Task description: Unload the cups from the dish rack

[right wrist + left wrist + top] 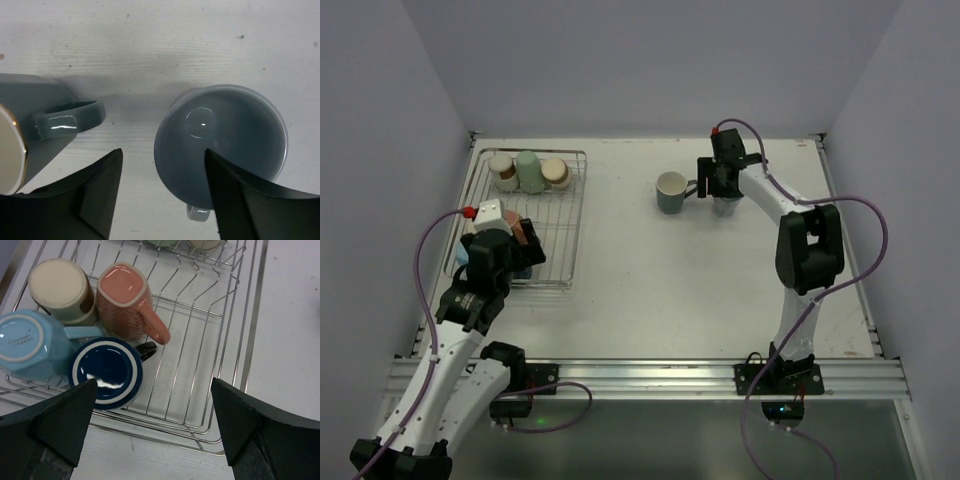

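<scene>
My left jaws are spread wide and hold nothing. They are poised above the near end of the dish rack (576, 215), at the left of the overhead view. Directly beneath them I note four cups bunched together, bases up: a navy cup (106, 369), a light blue mug (27, 342), a salmon mug (125, 302) and a cream-based cup (60, 290). Three more stand at the rack's far end, with a mint green cup (529, 170) in the middle. My right jaws are released and empty over the surface (150, 40). A grey tumbler (220, 140) stands upright below them. A grey-green mug (671, 192) sits just beside it, not touching.
</scene>
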